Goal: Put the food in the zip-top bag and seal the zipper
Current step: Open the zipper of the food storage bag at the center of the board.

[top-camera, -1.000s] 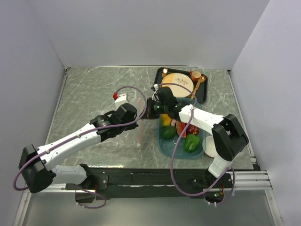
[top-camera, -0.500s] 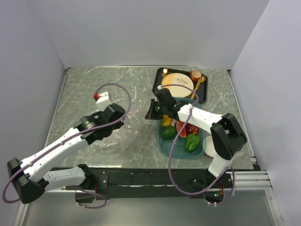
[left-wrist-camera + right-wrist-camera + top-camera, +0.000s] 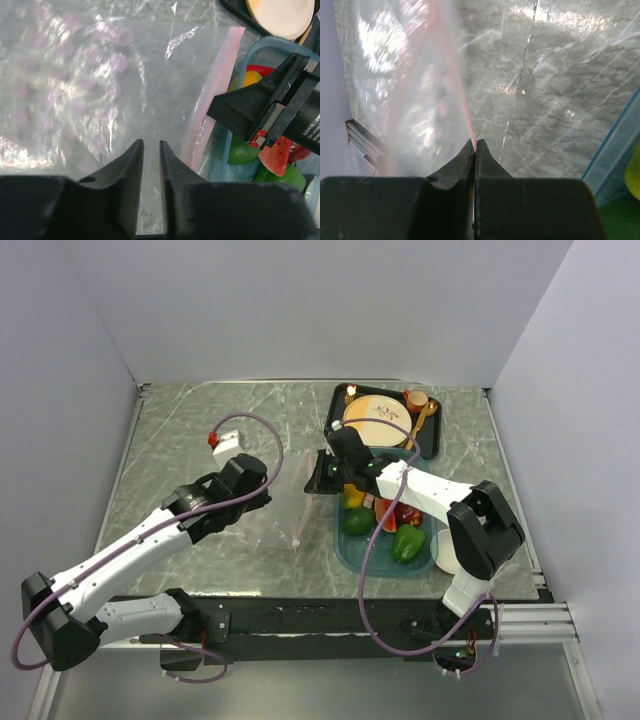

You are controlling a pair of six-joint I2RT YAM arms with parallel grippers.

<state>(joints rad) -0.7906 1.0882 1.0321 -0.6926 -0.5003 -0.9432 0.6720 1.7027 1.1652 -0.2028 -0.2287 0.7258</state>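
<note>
From above, the right pincer (image 3: 316, 476) is holding the zip-top bag (image 3: 275, 527) by its mouth beside the tray (image 3: 340, 542) of food (image 3: 405, 543), probably readying it for loading. At the left wrist, the left pincer (image 3: 151, 150) is hovering slightly apart over the bag on the surface (image 3: 180, 430), gripping nothing. At the right wrist, its fingers (image 3: 462, 165) are clamping together on the zipper (image 3: 454, 75).

Table (image 3: 200, 420) carries everything. The zip-top bag (image 3: 272, 525) is mid-table, left of the oval tray (image 3: 342, 548). Its zipper (image 3: 298, 525) runs front to back along the bag's right edge, just beside the oval tray's left rim. The food (image 3: 405, 543) lies in the oval tray. Behind that, at back right of the table, a second tray (image 3: 433, 443) holds a plate (image 3: 375, 422) with cutlery (image 3: 422, 420) on the plate's right. The left gripper (image 3: 151, 150) is over the bag's left part. The right gripper (image 3: 474, 145) is on the zipper's middle, by the oval tray's back-left corner.
</note>
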